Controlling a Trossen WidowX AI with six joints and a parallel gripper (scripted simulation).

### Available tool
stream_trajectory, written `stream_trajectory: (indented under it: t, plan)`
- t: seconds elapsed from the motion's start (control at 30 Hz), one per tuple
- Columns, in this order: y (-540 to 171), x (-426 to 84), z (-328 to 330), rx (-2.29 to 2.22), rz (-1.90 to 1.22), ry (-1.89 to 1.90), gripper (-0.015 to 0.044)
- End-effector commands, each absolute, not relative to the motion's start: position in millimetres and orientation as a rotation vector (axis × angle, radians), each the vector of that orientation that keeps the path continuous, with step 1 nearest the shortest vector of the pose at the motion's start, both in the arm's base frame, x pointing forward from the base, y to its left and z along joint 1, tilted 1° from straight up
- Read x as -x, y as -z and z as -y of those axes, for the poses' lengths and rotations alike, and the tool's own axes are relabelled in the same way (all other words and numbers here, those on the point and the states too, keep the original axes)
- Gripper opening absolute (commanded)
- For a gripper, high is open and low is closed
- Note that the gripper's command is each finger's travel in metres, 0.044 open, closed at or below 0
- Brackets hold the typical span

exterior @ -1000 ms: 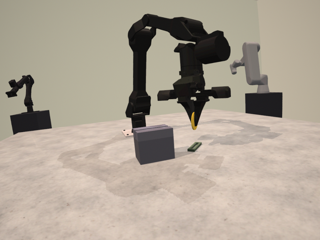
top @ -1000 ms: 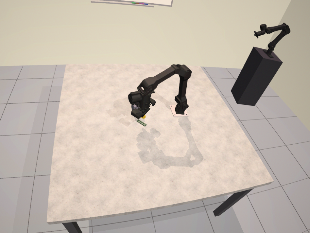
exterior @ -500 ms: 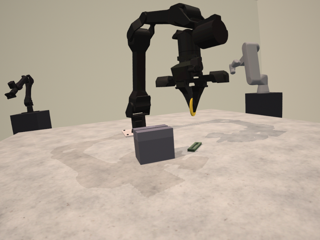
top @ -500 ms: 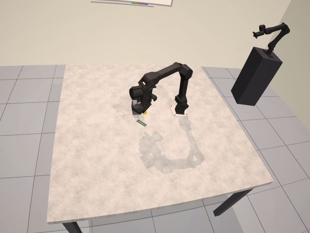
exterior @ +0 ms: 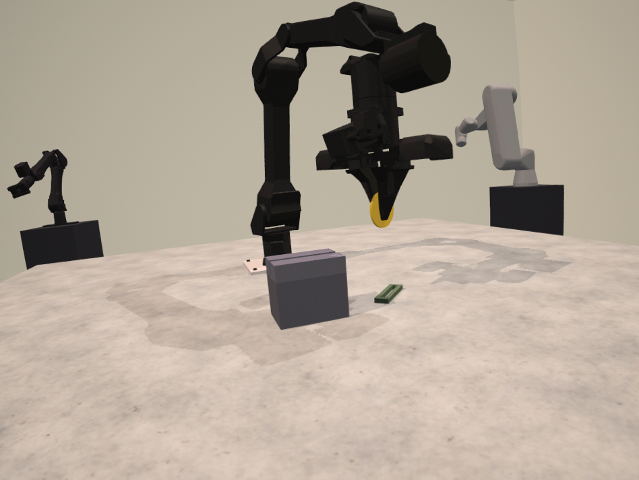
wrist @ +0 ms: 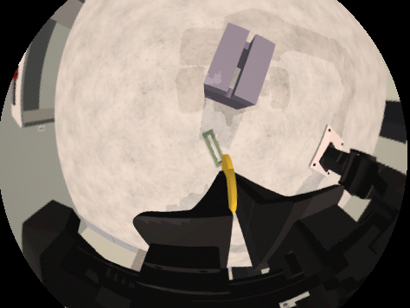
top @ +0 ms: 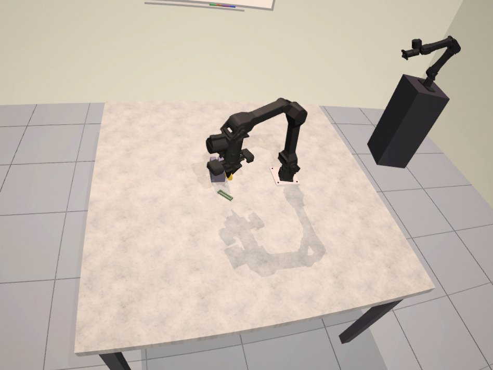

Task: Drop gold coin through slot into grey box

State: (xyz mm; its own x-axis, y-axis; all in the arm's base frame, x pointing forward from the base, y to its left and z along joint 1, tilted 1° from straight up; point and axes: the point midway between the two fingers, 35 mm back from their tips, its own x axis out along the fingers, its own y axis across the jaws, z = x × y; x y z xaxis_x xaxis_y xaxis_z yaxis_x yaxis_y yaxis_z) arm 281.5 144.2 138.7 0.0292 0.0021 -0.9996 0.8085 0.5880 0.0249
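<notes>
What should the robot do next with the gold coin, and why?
Probably carry the coin over the box, because the hand is gripping it above the table, off to one side of the slot.

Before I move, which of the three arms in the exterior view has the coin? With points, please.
The black arm on the white base plate [top: 275,175] [exterior: 258,264] [wrist: 324,140]: its fingers [top: 234,170] [exterior: 389,188] grip the gold coin [top: 230,177] [exterior: 375,210] [wrist: 232,190]. The others, one black, one light grey, stand on dark pedestals.
</notes>
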Motion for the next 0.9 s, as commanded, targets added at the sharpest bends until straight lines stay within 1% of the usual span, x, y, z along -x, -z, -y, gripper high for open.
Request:
stream_trajectory:
  t: [0.0, 0.33, 0.53, 0.87]
  plan:
    - [-138, -281, -142, -0.840, -1.388, 0.816, 0.0000]
    - [-139, -280, -137, -1.078, -1.278, 1.049, 0.0000]
    - [-139, -281, -136, -1.082, -1.275, 1.053, 0.0000]
    - [-139, -293, -115, -1.080, -1.274, 1.050, 0.0000]
